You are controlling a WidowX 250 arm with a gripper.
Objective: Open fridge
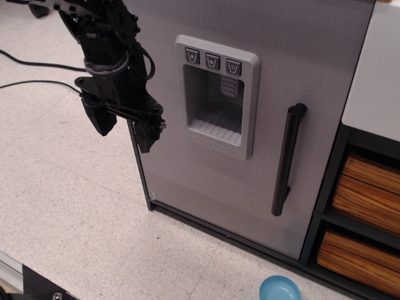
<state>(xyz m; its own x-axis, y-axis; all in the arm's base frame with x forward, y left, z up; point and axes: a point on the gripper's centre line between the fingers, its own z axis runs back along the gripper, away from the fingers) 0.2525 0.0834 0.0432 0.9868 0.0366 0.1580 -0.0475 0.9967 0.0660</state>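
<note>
Currently, the scene is read as follows.

Fridge [312,75]: a grey brushed-metal-look toy fridge in a black frame is seen standing on the pale floor [69,206]; it fills the upper middle and right of the view, and its door is shut flush.

Handle [288,159]: a long black vertical bar is mounted near the door's right edge, so the hinge is judged to lie on the left side.

Dispenser recess [217,94]: a moulded grey panel with three buttons is set between the handle and the left edge.

Gripper [124,125]: its two black fingers are spread apart with nothing between them; it is held just beside the fridge's left edge, well apart from the handle, so no pull is judged to be possible yet.

Shelf unit [369,187]: wooden-striped drawers under a white top are seen touching the fridge's right side.

Bowl [279,289]: a small blue dish lies on the floor, near the fridge's base.

Cables [31,69]: black leads are trailed across the floor behind the arm.
</note>
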